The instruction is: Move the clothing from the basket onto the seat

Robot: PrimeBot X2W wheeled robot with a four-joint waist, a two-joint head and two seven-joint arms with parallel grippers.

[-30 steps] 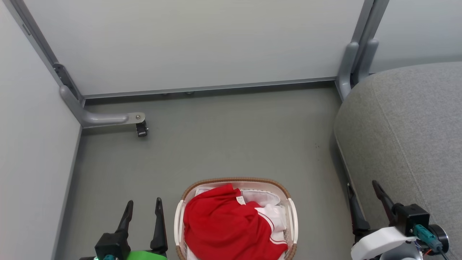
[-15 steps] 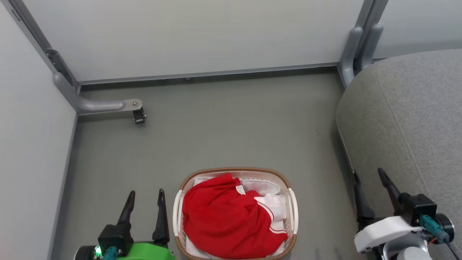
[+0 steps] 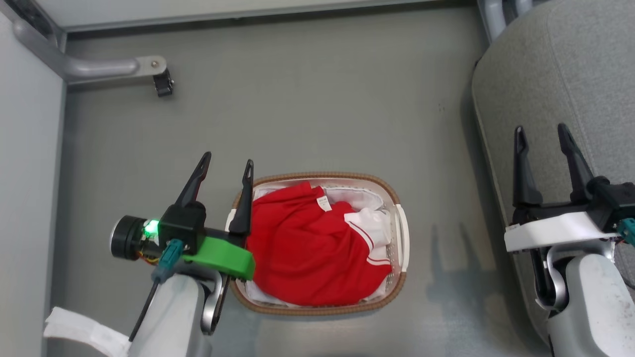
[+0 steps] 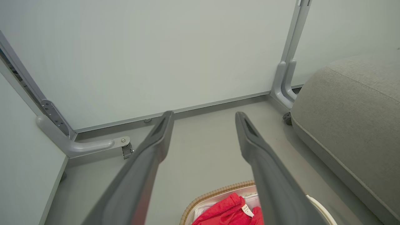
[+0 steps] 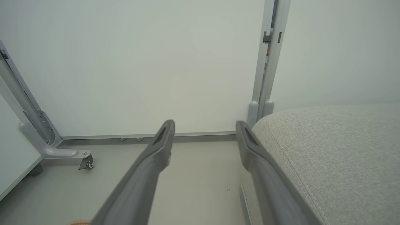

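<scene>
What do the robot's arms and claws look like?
The left gripper and right gripper each have two long, dark, tapering fingers. The left one carries a bright green bracket, a lit green lamp and a teal plug with a dark cable; the right one a white bracket and another teal plug. The left forearm and right forearm are pale grey.

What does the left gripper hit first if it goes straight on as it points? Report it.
Probably the bare floor, near the foot of the wall panel; depth is unclear. The open left gripper points past the basket, which lies below its line.
</scene>
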